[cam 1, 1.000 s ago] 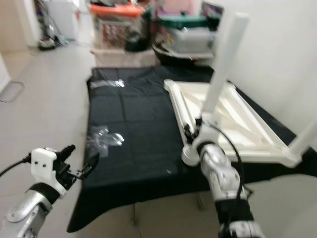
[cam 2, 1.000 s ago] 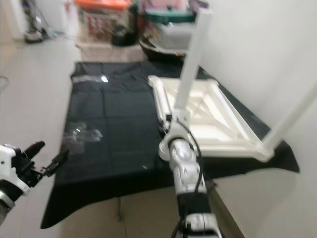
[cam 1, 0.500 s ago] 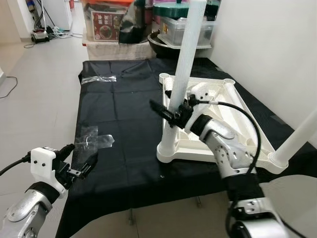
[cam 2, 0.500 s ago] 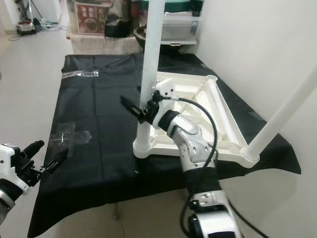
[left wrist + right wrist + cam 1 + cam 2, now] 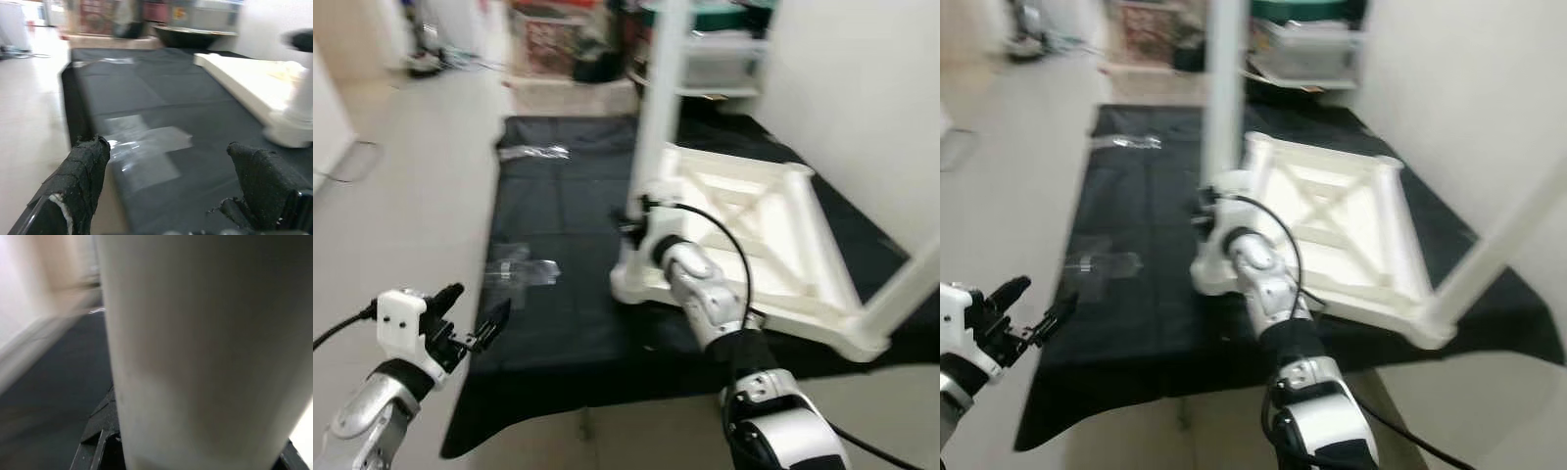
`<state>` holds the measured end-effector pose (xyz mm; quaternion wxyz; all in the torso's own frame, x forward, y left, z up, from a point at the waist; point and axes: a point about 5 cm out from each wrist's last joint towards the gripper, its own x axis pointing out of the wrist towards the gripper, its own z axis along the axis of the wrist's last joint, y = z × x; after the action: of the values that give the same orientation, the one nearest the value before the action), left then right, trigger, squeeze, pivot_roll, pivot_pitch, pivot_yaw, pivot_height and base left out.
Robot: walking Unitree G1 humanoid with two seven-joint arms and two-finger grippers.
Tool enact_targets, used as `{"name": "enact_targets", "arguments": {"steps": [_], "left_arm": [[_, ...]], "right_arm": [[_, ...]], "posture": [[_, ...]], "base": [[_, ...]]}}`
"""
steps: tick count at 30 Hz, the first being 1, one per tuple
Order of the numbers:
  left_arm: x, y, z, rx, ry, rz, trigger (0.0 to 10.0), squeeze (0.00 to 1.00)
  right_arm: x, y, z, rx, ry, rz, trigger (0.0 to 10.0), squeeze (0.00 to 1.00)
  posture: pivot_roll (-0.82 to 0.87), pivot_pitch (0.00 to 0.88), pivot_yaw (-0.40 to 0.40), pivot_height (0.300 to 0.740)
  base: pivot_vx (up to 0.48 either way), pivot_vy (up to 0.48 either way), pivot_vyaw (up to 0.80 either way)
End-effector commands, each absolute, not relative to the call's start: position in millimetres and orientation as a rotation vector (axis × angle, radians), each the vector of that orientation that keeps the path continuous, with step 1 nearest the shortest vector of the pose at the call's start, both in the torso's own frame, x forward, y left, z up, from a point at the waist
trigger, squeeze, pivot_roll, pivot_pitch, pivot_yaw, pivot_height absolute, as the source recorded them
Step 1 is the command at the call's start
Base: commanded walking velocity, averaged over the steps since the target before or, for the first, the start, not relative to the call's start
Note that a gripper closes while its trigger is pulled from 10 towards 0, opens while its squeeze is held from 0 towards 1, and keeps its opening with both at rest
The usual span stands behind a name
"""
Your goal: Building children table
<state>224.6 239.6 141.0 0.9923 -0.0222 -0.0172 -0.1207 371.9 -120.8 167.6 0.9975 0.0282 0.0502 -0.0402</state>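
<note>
So the right claw (image 5: 641, 227) is clamping the upright white leg (image 5: 658, 108) of the upside-down table (image 5: 759, 245) lying on the black sheet (image 5: 558, 206); left claw (image 5: 470, 318) is hovering, fingers apart. Storage bins (image 5: 724, 59) behind are too blurry.

You have open room over the near-left part of the black cloth sheet (image 5: 558, 323) spread on the table; only a crumpled piece of clear plastic film (image 5: 521, 271) lies there, near the sheet's left edge. A second clear plastic scrap (image 5: 533, 153) sits by the far-left corner. The upturned white plastic table top (image 5: 754, 235) takes up the sheet's right half. Its tall white round leg (image 5: 656, 108) stands upright at the near-left corner of that top, blocking passage there. Blurred storage boxes (image 5: 568, 44) close off the far edge.
</note>
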Motion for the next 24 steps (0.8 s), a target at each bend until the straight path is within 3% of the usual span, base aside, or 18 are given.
{"name": "enact_targets", "arguments": {"steps": [1,2,3,5,6,7,8,9,10,12,13,14,18,19,22,24], "left_arm": [[225.6,235.1,141.9,-0.057,-0.040,-0.265,10.0,0.00],[225.3,234.7,141.9,-0.058,-0.040,-0.267,10.0,0.00],[225.0,234.6,141.9,-0.058,-0.040,-0.268,10.0,0.00],[224.8,234.7,141.8,-0.059,-0.039,-0.268,10.0,0.00],[224.6,234.7,141.7,-0.059,-0.038,-0.270,10.0,0.00],[224.6,234.8,141.7,-0.059,-0.037,-0.271,10.0,0.00],[224.6,234.8,141.7,-0.059,-0.037,-0.271,10.0,0.00],[224.9,234.9,141.6,-0.060,-0.037,-0.272,10.0,0.00],[226.0,235.2,141.3,-0.060,-0.037,-0.271,10.0,0.00],[226.0,235.2,141.3,-0.060,-0.037,-0.271,10.0,0.00],[226.4,235.5,141.4,-0.060,-0.037,-0.270,10.0,0.00],[226.9,235.9,141.4,-0.060,-0.039,-0.267,10.0,0.00],[227.5,236.9,141.5,-0.061,-0.042,-0.259,10.0,0.00],[227.5,236.9,141.5,-0.061,-0.042,-0.259,10.0,0.00],[227.9,237.8,141.2,-0.062,-0.044,-0.253,10.0,0.00],[228.0,237.9,141.1,-0.062,-0.044,-0.253,10.0,0.00]], "right_arm": [[359.1,-147.7,134.3,-0.007,0.278,-0.255,0.0,0.00],[351.4,-144.8,133.9,-0.006,0.277,-0.245,0.0,0.00],[345.6,-134.9,134.5,-0.002,0.267,-0.173,3.1,0.00],[342.7,-127.3,135.1,0.001,0.260,-0.116,3.1,0.00],[339.5,-108.3,138.2,0.066,0.227,0.053,10.0,0.00],[336.8,-94.2,144.3,0.095,0.177,0.190,10.0,0.77],[336.8,-94.2,144.3,0.095,0.177,0.190,10.0,0.77],[335.4,-87.9,151.7,0.122,0.121,0.259,10.0,1.00],[338.5,-76.6,170.3,0.144,0.047,0.412,10.0,1.00],[338.5,-76.6,170.3,0.144,0.047,0.412,10.0,1.00],[341.1,-73.9,180.4,0.147,0.021,0.470,10.0,0.62],[342.5,-70.1,192.0,0.137,-0.020,0.586,10.0,0.00],[335.1,-64.5,218.0,0.140,-0.122,0.881,10.0,0.00],[335.1,-64.5,218.0,0.140,-0.122,0.881,10.0,0.00],[315.0,-51.5,230.2,0.085,-0.187,1.179,10.0,0.00],[312.6,-49.5,230.3,0.076,-0.189,1.212,10.0,0.00]], "posture": [[0.09,0.000,-0.103,0.740],[0.08,0.000,-0.095,0.740],[0.08,0.000,-0.091,0.740],[0.07,0.000,-0.090,0.740],[0.07,0.000,-0.090,0.740],[0.07,0.000,-0.088,0.740],[0.07,0.000,-0.088,0.740],[0.08,0.000,-0.093,0.740],[0.08,0.000,-0.098,0.740],[0.08,0.000,-0.098,0.740],[0.08,0.000,-0.098,0.740],[0.09,0.000,-0.103,0.740],[0.10,0.000,-0.111,0.740],[0.10,0.000,-0.111,0.740],[0.11,0.000,-0.116,0.740],[0.11,0.000,-0.116,0.740]], "base": [[0.000,0.000,0.00],[0.000,0.000,0.00],[0.000,0.000,0.00],[0.000,0.000,0.00],[0.000,0.000,0.00],[0.000,0.000,0.00],[0.000,0.000,0.00],[0.000,0.000,0.00],[0.000,0.000,0.00],[0.000,0.000,0.00],[0.000,0.000,0.00],[0.000,0.000,0.00],[0.000,0.000,0.00],[0.000,0.000,0.00],[0.000,0.000,0.00],[0.000,0.000,0.00]]}}
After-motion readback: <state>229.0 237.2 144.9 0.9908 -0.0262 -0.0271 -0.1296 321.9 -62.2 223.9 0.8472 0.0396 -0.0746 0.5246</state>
